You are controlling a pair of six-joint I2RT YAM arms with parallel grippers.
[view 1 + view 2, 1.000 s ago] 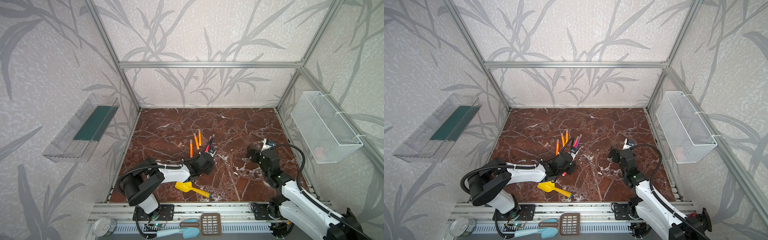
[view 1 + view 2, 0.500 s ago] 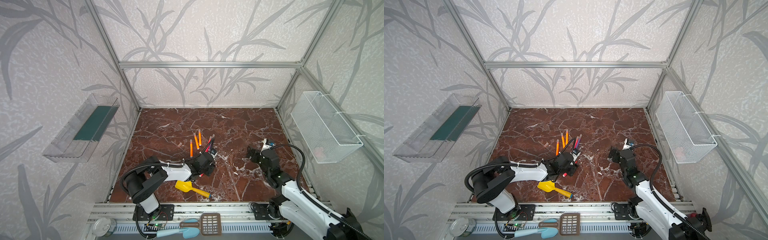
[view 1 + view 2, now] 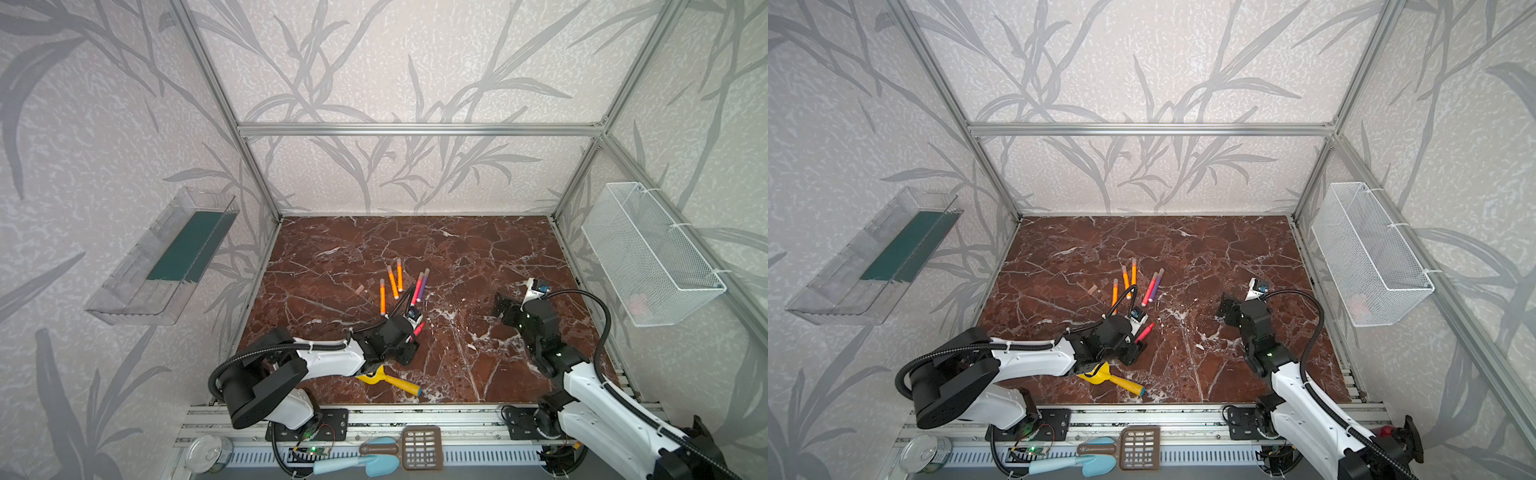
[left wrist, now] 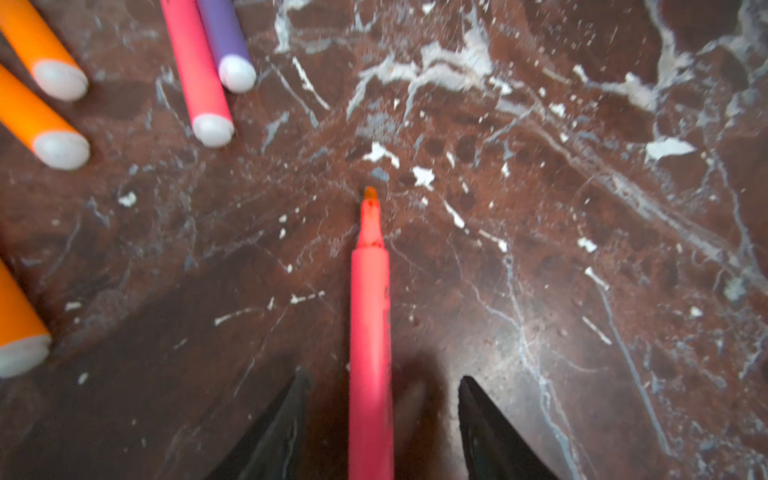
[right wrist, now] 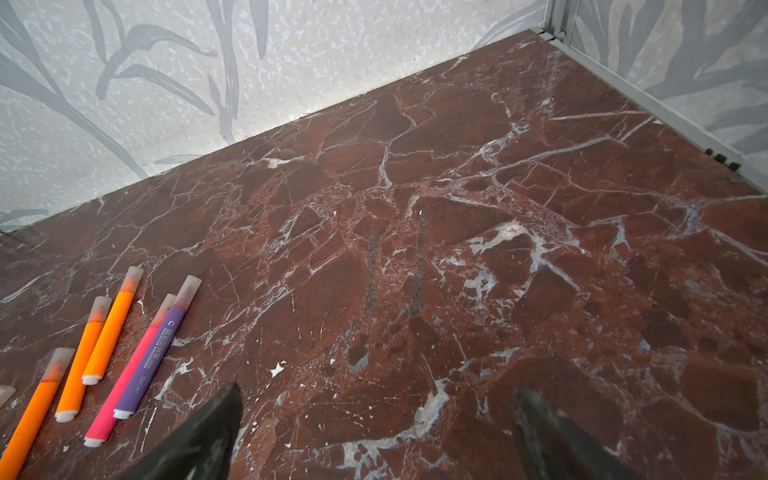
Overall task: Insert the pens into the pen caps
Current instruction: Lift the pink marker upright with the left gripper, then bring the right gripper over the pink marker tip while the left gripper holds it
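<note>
In both top views the left gripper point(image 3: 1136, 345) has just let go. Its jaws, shut a second ago, now stand apart on either side of a slim uncapped pink-red plastic marker pen point(image 3: 1145, 331) lying on the red-brown veined marble tabletop point(image 3: 1183, 257) — so capping likely needs a fresh grasp. At ten o'clock from the pen lies a short pale translucent pen cap point(image 3: 1092, 289), and at twelve o'clock lie five capped pens point(image 3: 1133, 272). The left wrist view shows black tapered fingers point(image 4: 291, 415) clear of the smooth barrel, the felt tip bare. In the right wrist view the right gripper point(image 5: 379, 390) is spread wide and empty over glossy stone.
</note>
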